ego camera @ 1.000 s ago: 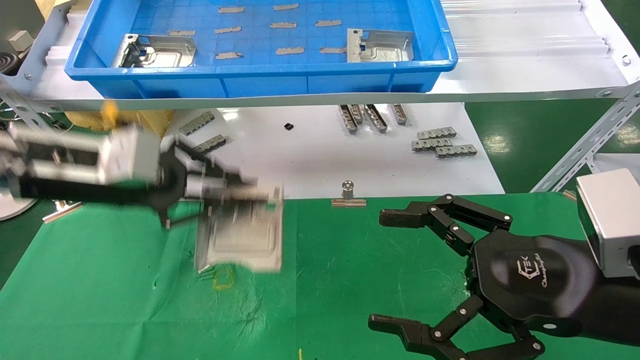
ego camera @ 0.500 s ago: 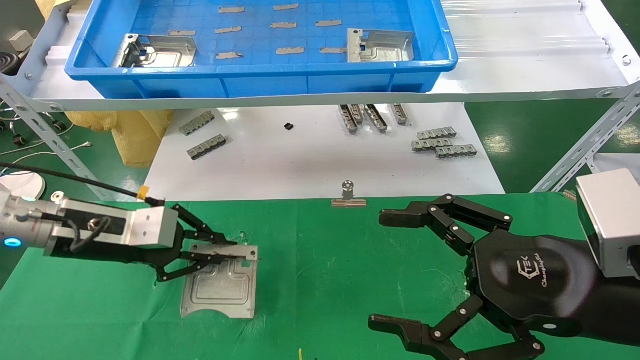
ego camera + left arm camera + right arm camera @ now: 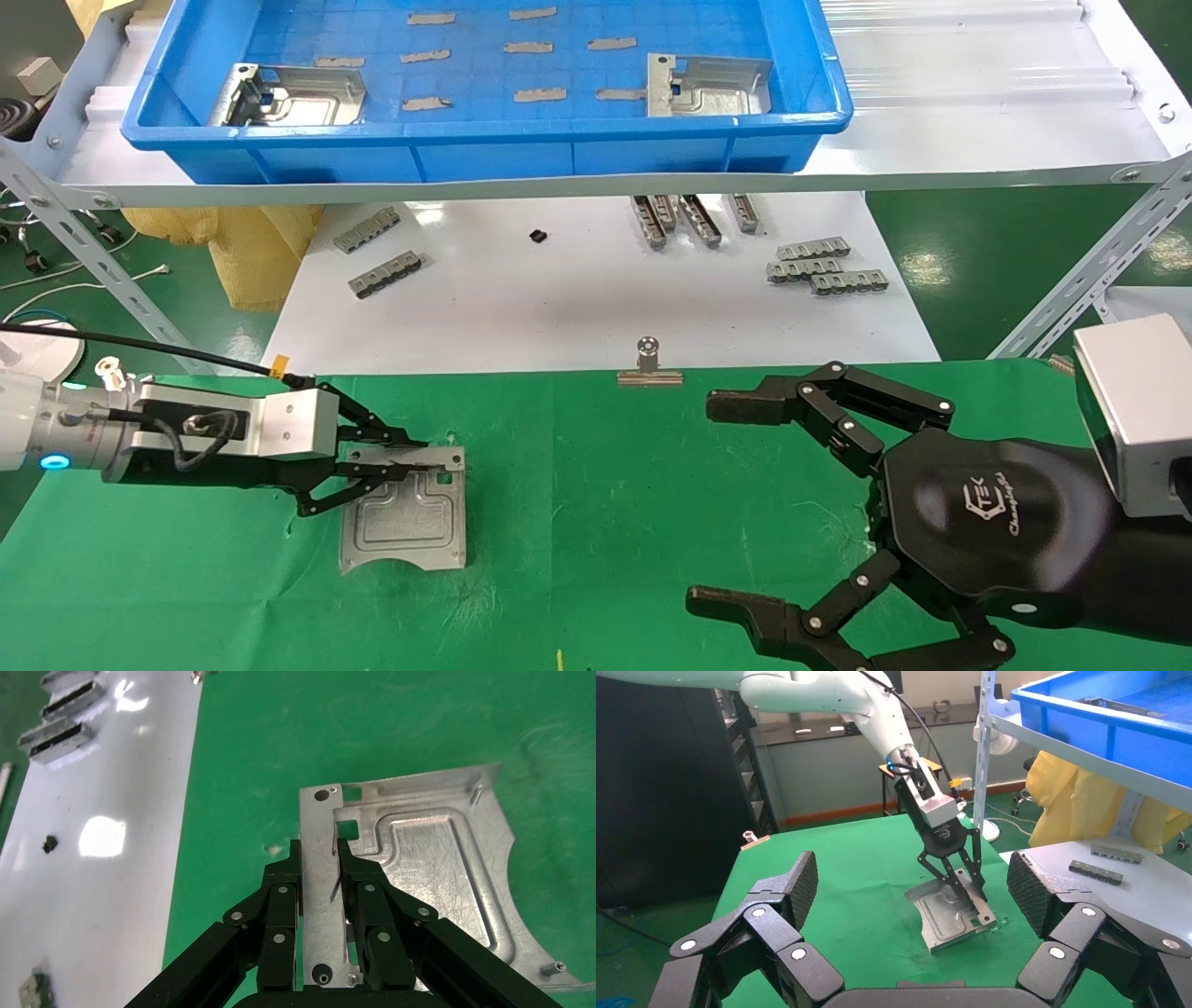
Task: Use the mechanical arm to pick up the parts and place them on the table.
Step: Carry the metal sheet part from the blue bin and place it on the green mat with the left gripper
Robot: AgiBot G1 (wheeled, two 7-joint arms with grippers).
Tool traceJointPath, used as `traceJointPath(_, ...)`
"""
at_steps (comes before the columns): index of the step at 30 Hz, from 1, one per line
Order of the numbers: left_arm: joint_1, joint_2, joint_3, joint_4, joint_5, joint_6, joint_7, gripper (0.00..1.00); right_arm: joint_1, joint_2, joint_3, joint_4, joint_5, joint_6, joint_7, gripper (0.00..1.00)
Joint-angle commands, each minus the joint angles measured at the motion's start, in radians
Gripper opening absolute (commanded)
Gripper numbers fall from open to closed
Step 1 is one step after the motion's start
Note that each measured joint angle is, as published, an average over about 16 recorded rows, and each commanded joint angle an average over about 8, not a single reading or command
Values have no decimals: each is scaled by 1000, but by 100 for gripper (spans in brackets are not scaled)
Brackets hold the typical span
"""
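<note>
My left gripper [image 3: 419,455] reaches in low from the left and is shut on the far edge of a silver stamped plate [image 3: 405,522]. The plate rests on the green table [image 3: 605,559], its held edge slightly raised. In the left wrist view the fingers [image 3: 284,881] straddle the plate's [image 3: 422,867] edge strip beside a square hole. The right wrist view shows the same gripper [image 3: 972,885] and plate [image 3: 947,917]. Two more plates [image 3: 289,93] [image 3: 708,84] lie in the blue bin [image 3: 484,126]. My right gripper [image 3: 708,503] is open and empty at the right.
The blue bin stands on a raised white shelf at the back. Below it, a glossy white tabletop [image 3: 577,298] holds small grey ribbed strips [image 3: 824,266]. A binder clip [image 3: 649,365] sits on the green cloth's far edge. Slanted metal struts [image 3: 1090,270] flank both sides.
My left gripper came down with the plate from mid-air to the green cloth, then drew slightly left with it. The right arm has not moved.
</note>
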Motion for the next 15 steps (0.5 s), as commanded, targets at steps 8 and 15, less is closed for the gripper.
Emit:
traceJointPath(8,0,17,-7,39,-9,-23,28,100,0,0,0,0,0,0,0,100)
traceJointPath(15,0,1,-28,56,-41,77,6,100,0,0,0,0,0,0,0,100)
